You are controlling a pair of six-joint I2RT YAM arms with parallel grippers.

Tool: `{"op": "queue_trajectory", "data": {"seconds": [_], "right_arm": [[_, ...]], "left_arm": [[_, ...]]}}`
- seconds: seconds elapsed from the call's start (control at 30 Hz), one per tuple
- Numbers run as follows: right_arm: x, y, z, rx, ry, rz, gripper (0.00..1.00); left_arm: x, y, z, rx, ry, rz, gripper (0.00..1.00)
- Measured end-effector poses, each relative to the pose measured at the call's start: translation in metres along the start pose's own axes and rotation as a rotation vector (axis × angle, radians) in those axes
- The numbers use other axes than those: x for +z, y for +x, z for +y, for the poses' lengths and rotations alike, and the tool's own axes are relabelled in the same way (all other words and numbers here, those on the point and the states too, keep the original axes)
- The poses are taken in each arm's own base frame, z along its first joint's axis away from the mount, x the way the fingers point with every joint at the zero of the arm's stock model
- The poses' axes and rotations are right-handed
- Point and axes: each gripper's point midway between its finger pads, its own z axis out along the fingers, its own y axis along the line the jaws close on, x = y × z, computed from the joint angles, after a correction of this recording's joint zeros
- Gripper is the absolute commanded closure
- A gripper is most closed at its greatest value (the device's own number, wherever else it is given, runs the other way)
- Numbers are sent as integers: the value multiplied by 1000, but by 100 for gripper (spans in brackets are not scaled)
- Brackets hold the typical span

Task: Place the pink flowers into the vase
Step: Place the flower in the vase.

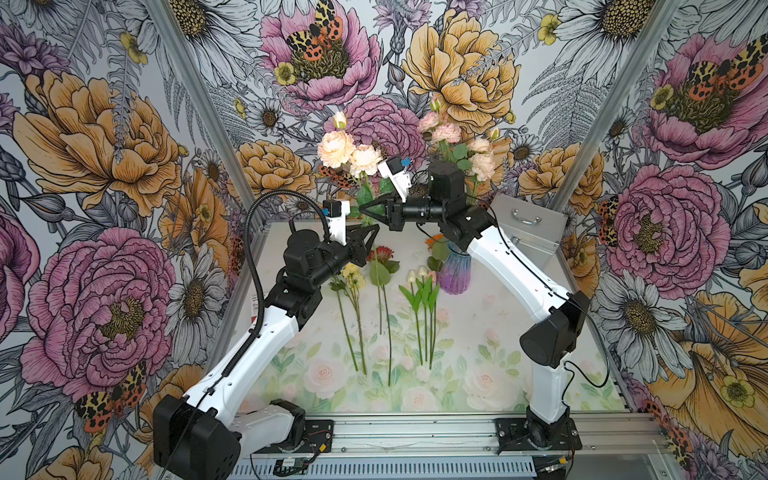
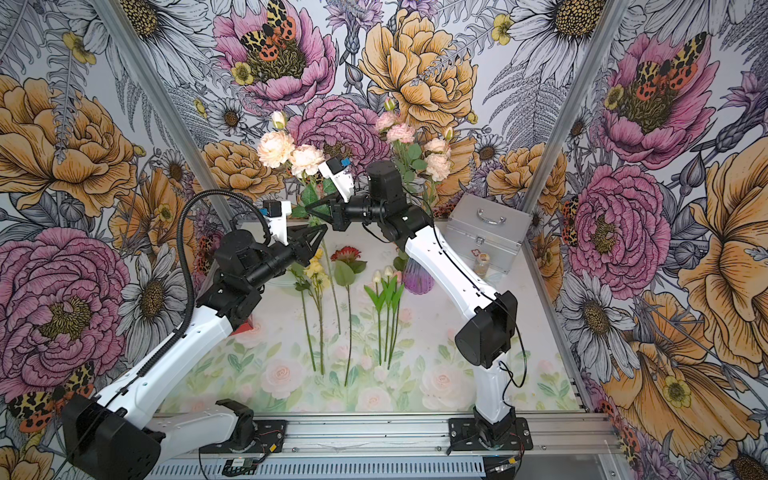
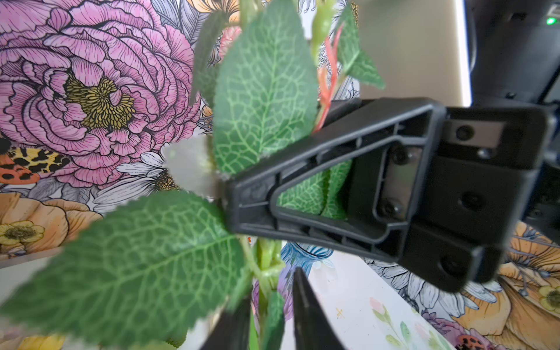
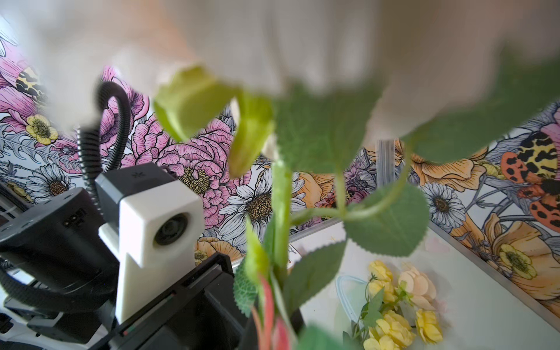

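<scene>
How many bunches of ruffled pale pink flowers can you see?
2. One pink bunch is held up, its stem in the shut right hand; the second bunch stands in the vase. Others may be hidden.

The right claw is matt black moulded plastic, ribbed, with a dull metal plate screwed into its base. The leaves touching its tip look like woven cloth, matt, with printed veins; the stems below it are smooth, slightly glossy plastic. The pink flowers above the claw have soft ruffled cloth petals. Under that claw's arm the vase is ribbed glossy glass. Behind the claw a case shows brushed metal. The counter below is a matt printed sheet
</scene>
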Motion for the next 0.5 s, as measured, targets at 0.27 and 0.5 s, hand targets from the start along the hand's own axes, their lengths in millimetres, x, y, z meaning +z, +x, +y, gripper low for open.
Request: {"op": "queue_trajectory", "data": {"seconds": [0.27,0.5], "right_arm": [[-2,-3,-9,-26,54,-12,100],[-41,-40,-23,-113,223,-91,100]], "left_arm": [[-6,8,5,-4,-21,5,1],[-14,15,17,-10,-88,3,1]]}}
